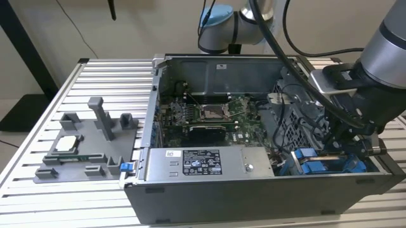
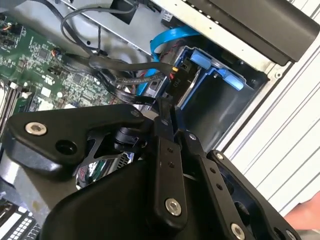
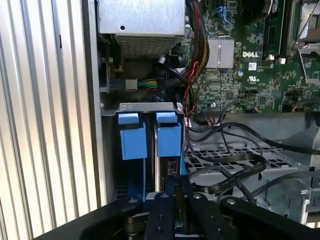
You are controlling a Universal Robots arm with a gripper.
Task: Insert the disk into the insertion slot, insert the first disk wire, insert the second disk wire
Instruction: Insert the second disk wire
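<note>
While the tool point(image 3: 176, 192) nears the disk point(image 3: 169, 140), print stays unreadable.

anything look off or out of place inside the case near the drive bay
Nothing stands out. The disk sits upright in the insertion slot in its blue carrier, the gripper right at its end, black cables looping loosely beside it.

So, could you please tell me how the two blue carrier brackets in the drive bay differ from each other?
In the first wrist view, the blue bracket next to the case wall stands clear of the end effector, while the blue bracket nearer the motherboard sits directly in line with it. The wall-side one has no cables beside it; the other has black cables running right alongside. Both share the same bright blue colour, tabbed shape and upright pose in the insertion slot.
</note>
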